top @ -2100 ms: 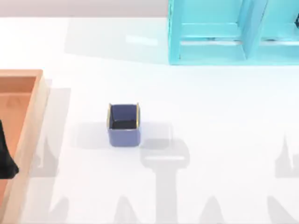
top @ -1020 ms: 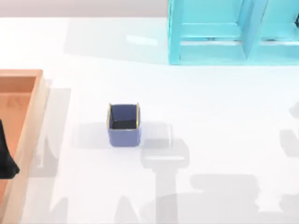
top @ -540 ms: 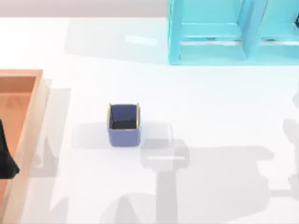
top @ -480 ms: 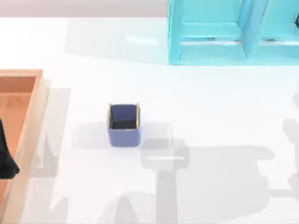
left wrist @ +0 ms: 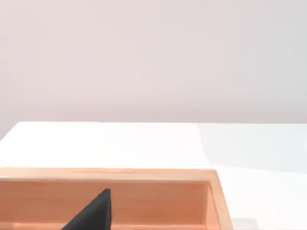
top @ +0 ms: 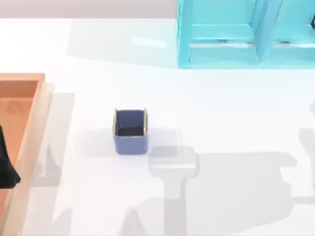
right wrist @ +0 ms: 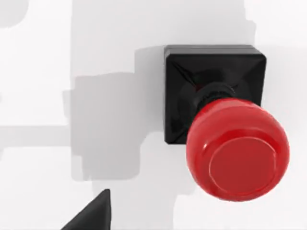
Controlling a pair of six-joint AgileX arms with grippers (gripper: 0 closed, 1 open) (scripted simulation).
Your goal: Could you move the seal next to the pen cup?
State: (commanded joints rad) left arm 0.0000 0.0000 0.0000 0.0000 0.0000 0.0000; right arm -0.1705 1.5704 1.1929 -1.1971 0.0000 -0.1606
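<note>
The pen cup [top: 130, 131], a small square blue-purple box with thin yellowish rim edges, stands upright left of the table's middle in the top view. The seal [right wrist: 225, 129] appears in the right wrist view, upright on the white table, its glossy red knob above a square black base. A dark part of my right gripper [right wrist: 91, 215] hangs above the table beside the seal, apart from it. My left gripper [top: 6, 169] is parked over the wooden tray at the left edge, and its dark tip [left wrist: 93, 213] also appears in the left wrist view.
A large wooden tray [top: 29, 128] lies along the table's left side, its rim [left wrist: 110, 175] visible from the left wrist. A turquoise shelf [top: 246, 34] stands at the back right. A broad arm shadow [top: 236, 187] covers the front right of the table.
The arm shadow at the front right has grown. The pen cup and my left gripper have not moved.
</note>
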